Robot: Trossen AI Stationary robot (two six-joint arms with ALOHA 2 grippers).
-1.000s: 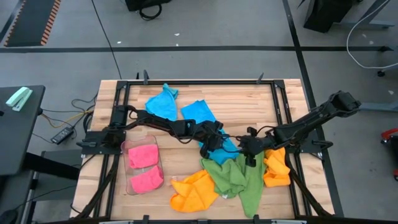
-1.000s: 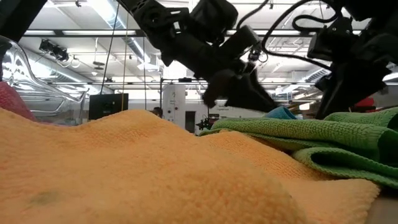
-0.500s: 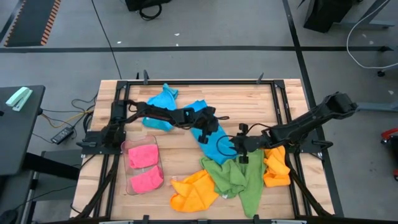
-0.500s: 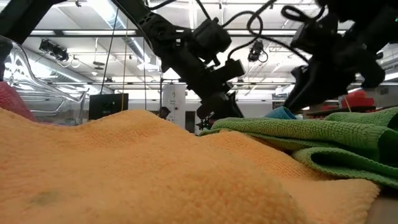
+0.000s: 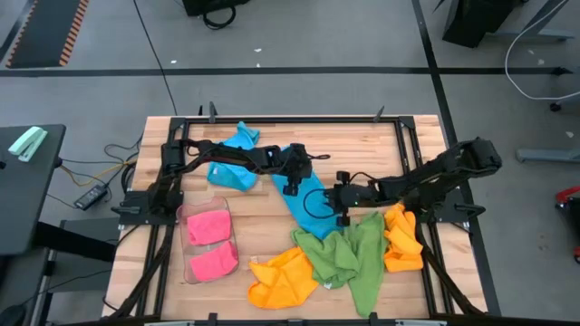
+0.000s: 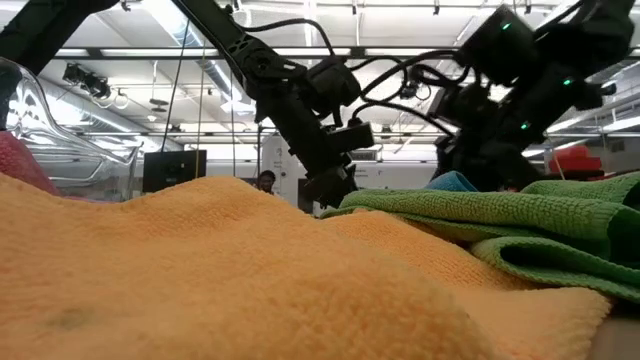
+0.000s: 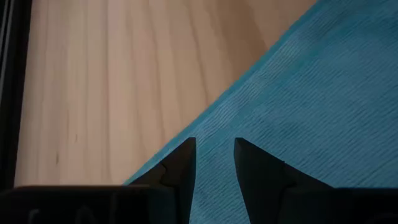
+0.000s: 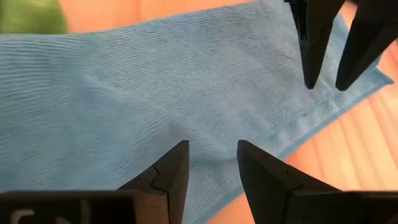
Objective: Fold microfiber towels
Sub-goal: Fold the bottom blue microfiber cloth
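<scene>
Wooden slat table [image 5: 362, 149] on a grey concrete workshop floor, black frame around the edge. Seen from overhead, a sky blue towel [image 5: 304, 195] lies stretched out near the middle, running from about 11 o'clock down toward 5. A second blue towel [image 5: 237, 154] sits crumpled at 10 o'clock, the green towel [image 5: 349, 258] and two orange ones [image 5: 283, 279] [image 5: 401, 240] are bunched from 6 to 4 o'clock, and two pink towels [image 5: 213, 244] sit in the clear tray [image 5: 188, 270] at 8 o'clock.

The low view is mostly blocked by orange and green cloth up close, so it doesn't show the blue towel flat at all, just both arms hanging over it and the ceiling lights behind.

The wrist views fill that in. The left gripper [image 7: 214, 163] reaches in from 9 o'clock, wrist bent down, fingers parted a little right over the towel's edge, nothing pinched. The right gripper [image 8: 212, 163] comes in low from 3 o'clock over the same towel, fingers also parted and gripping nothing, with the left one's fingertips [image 8: 311, 56] in view ahead of it.
</scene>
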